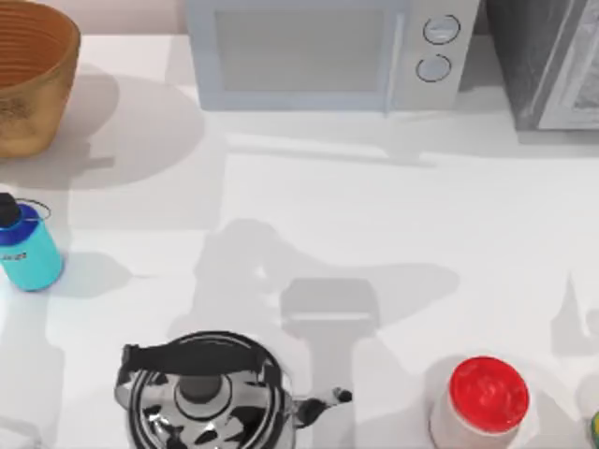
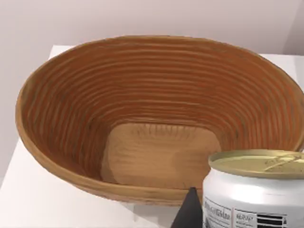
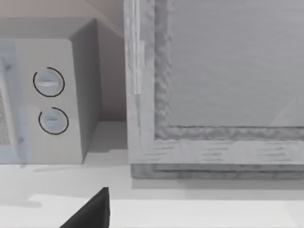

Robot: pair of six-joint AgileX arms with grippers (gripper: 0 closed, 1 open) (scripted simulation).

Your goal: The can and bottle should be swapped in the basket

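Hovering at the Rim — Can Out Front, Basket Bare

Looking through the left wrist view, a dark fingertip point(image 2: 190, 211) of the left gripper pokes up right beside the can point(image 2: 256, 190) — whether those fingers are clamped on it or merely next to it, I cannot tell. The can sits just in front of the basket point(image 2: 61, 118), close to its near rim, gold-yellow top level, white body with small printed panels. Inside, the basket shows ribbed orange-brown walls and a pale flat floor with nothing lying on it.

Out on the table, the bottle point(image 1: 26, 245) stands upright near the left edge, well apart from the basket point(image 1: 33, 89) at the far left corner. Teal, translucent, dark blue cap, thin strap looping off its shoulder. So by my reading the job is roughly half done at best: the can looks to be out, or on its way, and the bottle has yet to go in.

Over on the right, a dark finger point(image 3: 92, 211) of the right gripper faces the microwave point(image 3: 47, 99) — parked, grip unreadable. A kettle point(image 1: 201, 393) and red-lidded jar point(image 1: 487, 398) line the near edge.
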